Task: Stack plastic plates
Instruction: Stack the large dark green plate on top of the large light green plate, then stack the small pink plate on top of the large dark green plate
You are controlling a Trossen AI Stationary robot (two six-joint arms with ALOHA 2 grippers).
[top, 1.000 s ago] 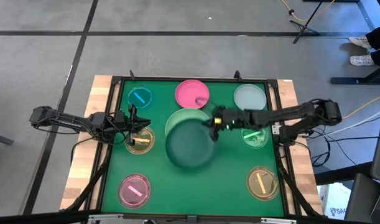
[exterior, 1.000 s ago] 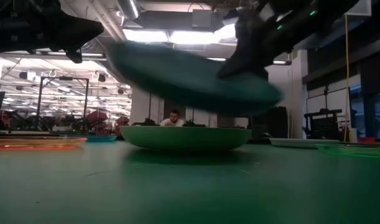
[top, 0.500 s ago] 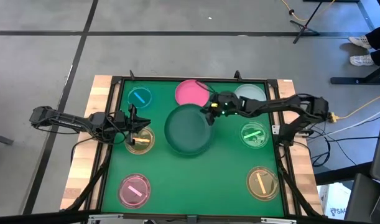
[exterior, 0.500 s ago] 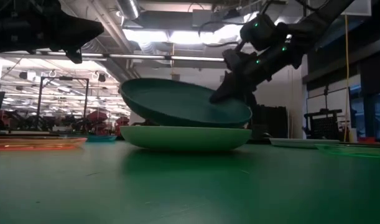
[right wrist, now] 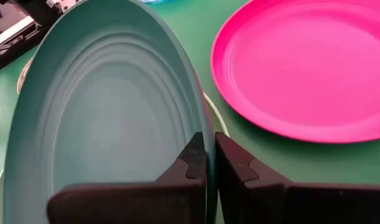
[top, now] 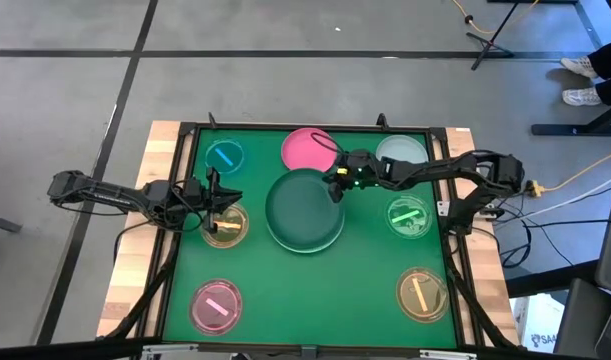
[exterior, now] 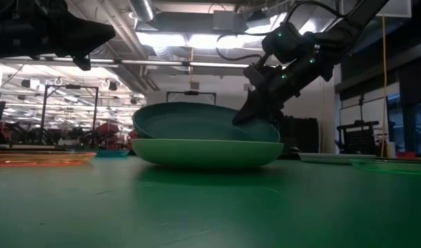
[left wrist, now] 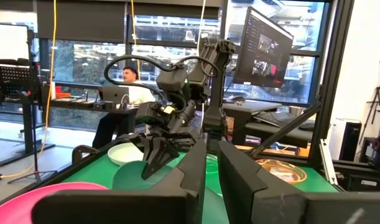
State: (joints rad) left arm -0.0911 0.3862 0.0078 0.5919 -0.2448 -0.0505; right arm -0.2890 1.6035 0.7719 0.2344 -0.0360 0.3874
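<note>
The large round dark green plastic plate (top: 304, 210) is held by its rim in the right gripper (top: 334, 186), whose fingers (right wrist: 199, 163) are pinched narrowly on that edge. The plate is seen in the low view resting inside the large light green plastic plate (exterior: 204, 151) at the middle of the green table (top: 315, 290), with the gripped side lifted a little; a rim grasp appears to have been chosen so that the plate can be lowered flat into the one beneath. The nesting is judged nearly done, release being the step in hand.

The medium pink plastic plate (top: 307, 149) lies just beside the stack, and the pale grey-green plastic plate (top: 402, 155) is near it, both within easy reach for stacking next.

The left gripper (top: 214, 203) hangs above a small translucent amber plate (top: 225, 224) at the table's left, its fingers (left wrist: 193, 163) narrowly apart and holding nothing, apparently kept clear of the stack.
</note>
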